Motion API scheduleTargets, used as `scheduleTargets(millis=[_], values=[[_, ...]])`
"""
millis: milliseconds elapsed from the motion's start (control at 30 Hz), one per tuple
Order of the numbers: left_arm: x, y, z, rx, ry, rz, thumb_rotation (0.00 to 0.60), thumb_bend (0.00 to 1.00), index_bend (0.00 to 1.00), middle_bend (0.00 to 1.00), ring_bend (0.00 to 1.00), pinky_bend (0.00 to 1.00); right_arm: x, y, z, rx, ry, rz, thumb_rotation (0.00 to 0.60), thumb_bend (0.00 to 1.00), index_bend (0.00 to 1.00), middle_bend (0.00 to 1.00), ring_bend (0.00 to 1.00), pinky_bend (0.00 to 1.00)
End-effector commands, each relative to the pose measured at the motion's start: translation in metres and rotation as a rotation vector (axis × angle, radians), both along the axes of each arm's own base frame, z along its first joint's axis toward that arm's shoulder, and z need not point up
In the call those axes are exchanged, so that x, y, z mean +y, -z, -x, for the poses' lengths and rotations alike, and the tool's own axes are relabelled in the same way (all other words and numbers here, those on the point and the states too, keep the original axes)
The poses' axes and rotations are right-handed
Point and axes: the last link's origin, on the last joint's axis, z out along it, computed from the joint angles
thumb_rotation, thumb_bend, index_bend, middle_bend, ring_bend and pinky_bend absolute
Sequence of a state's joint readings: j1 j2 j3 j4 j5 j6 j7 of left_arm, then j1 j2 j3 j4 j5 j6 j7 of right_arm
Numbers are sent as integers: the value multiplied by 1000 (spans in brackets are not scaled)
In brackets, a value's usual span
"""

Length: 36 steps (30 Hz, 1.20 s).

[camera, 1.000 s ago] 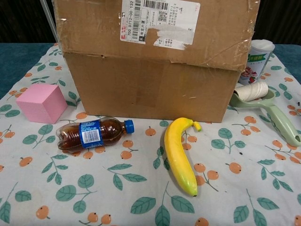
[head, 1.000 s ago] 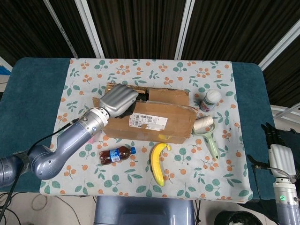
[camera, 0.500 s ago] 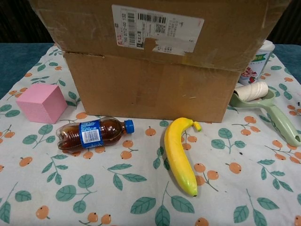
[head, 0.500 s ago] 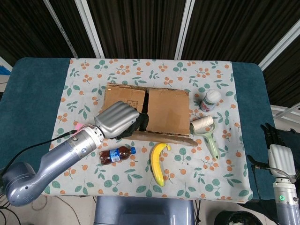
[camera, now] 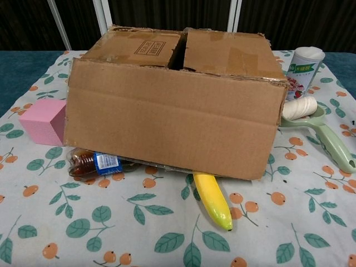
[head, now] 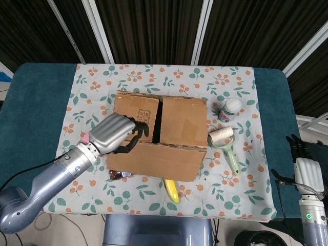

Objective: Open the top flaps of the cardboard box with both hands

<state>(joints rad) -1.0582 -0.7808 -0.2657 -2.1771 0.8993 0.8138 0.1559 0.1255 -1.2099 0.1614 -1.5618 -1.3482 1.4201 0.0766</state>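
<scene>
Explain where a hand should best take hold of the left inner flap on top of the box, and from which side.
Probably the left inner flap at its free edge along the dark centre gap, reached from above: the other inner flap lies flat beside it, so only that gap offers fingers a way under.

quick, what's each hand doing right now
Left hand: fingers partly open in the air above the box, holding nothing.
Right hand: off the table's right edge, holding nothing.
</scene>
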Motion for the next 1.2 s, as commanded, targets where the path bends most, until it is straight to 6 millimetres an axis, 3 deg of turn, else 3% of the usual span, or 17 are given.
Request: scheduleTargets(millis=[33, 100, 167, 333, 633, 833, 1067, 1133, 1200], values=[[2, -12, 40, 30, -2, -220, 600, 257, 218, 148, 155, 228, 0, 0, 0, 2, 1, 1, 600, 242, 0, 0, 30, 233], [1, -17, 54, 58, 5, -292, 600, 190, 114, 44, 58, 129, 0, 0, 0, 6, 0, 0, 600, 241, 0, 0, 30, 233], [-2, -23, 72, 82, 9, -377, 600, 162, 71, 6, 22, 87, -1, 0, -1, 15, -1, -2, 600, 241, 0, 0, 30, 233], [-17, -30, 120, 74, -53, -523, 600, 149, 59, 0, 15, 79, -1, -2, -4, 41, -11, 5, 600, 242, 0, 0, 31, 233], [-59, -32, 207, 64, -293, -627, 600, 149, 22, 0, 15, 78, -6, -13, -20, 56, -41, 21, 600, 242, 0, 0, 30, 233], [-74, -31, 233, 51, -345, -674, 600, 150, 22, 0, 15, 79, -23, -22, -49, 135, -131, -23, 600, 243, 0, 0, 30, 233], [-76, -32, 242, 18, -368, -667, 600, 150, 22, 0, 15, 79, -63, -41, -101, 240, -277, -28, 600, 251, 0, 0, 30, 233], [-76, -33, 242, 14, -368, -669, 600, 151, 22, 0, 15, 79, -74, -45, -115, 265, -310, -33, 600, 315, 0, 0, 30, 233], [-75, -35, 243, 8, -373, -670, 600, 150, 22, 0, 15, 79, -87, -47, -130, 305, -349, -57, 600, 462, 0, 1, 31, 233]])
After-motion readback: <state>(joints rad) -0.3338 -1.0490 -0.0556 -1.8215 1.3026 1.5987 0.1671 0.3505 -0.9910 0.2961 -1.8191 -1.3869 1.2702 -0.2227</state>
